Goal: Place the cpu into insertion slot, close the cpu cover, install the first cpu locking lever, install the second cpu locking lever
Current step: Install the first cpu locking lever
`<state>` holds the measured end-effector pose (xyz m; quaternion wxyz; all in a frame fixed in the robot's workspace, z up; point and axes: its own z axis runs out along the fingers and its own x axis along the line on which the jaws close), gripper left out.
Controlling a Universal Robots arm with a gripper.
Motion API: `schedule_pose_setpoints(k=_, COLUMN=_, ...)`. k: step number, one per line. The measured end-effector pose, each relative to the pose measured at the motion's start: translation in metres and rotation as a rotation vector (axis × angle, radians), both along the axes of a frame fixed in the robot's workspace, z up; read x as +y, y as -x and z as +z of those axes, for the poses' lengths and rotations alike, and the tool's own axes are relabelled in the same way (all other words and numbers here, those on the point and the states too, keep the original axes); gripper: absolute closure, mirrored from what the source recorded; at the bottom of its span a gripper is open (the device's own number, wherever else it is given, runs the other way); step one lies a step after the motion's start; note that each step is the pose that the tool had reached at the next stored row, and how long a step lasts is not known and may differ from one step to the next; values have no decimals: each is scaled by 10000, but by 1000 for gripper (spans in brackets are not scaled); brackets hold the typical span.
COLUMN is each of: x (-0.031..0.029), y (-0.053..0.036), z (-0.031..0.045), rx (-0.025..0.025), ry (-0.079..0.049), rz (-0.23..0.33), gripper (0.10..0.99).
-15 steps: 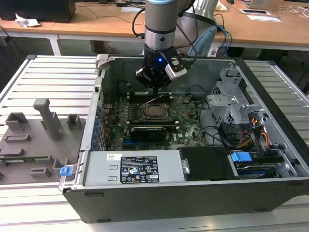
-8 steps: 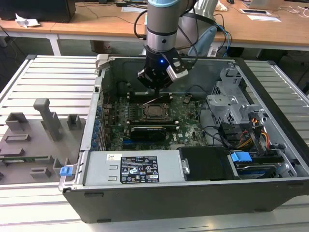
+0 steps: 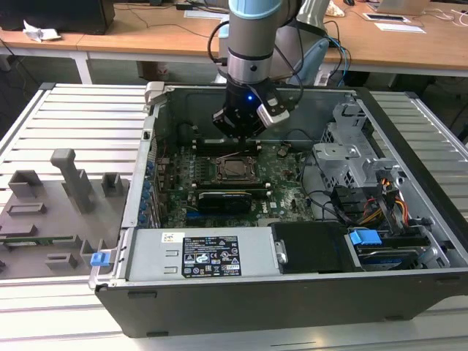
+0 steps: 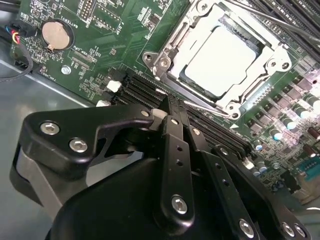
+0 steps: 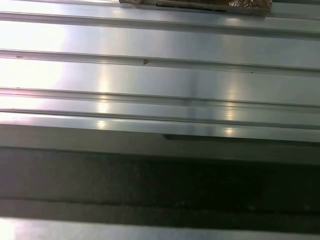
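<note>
Cpu (image 4: pixel 226 59) seated in the insertion slot (image 4: pixel 186 77), pale dull-metal top facing up, flat and square to the socket. The cpu cover (image 4: pixel 272 65) lies down over it; silver frame rims all four sides of the chip, top showing through the window. A thin lever rod (image 4: pixel 200 102) runs along the frame edge nearest the gripper; whether it is latched cannot be told. In the exterior view the cpu (image 3: pixel 235 169) sits mid-board, inside the open computer case (image 3: pixel 409 241).

Gripper (image 4: pixel 167 102) in the second wrist view: black fingers (image 4: pixel 175 150) brought together, nothing between them, tips just beside the socket's near edge over the memory slots (image 4: pixel 140 87). Contact with the board not clear. In the exterior view the gripper (image 3: pixel 238 139) hangs from the arm (image 3: pixel 252 44) just above the socket's far side.

Room: green motherboard (image 4: pixel 110 40) bare toward the coin battery (image 4: pixel 54 35). Case walls well apart from the socket; black card (image 3: pixel 227 199) lies near it on the side toward the power supply (image 3: pixel 205 256). Drive cage (image 3: pixel 351 153) and cable bundle (image 3: pixel 387 208) on the exterior view's right.

Case rests on a ribbed metal table (image 3: pixel 80 117); first wrist view shows ribbed metal (image 5: pixel 160 75). Grey fixtures (image 3: pixel 69 179) on the exterior view's left.
</note>
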<state>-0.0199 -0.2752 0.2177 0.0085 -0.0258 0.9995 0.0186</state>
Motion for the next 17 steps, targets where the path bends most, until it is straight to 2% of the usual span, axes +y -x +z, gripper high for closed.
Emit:
schedule_pose_setpoints(k=7, x=0, y=-28, z=-76, rx=-1, ry=45, rz=-1, gripper=980)
schedule_pose_setpoints(k=17, x=0, y=-32, z=-128, rx=1, ry=123, rz=0, gripper=980)
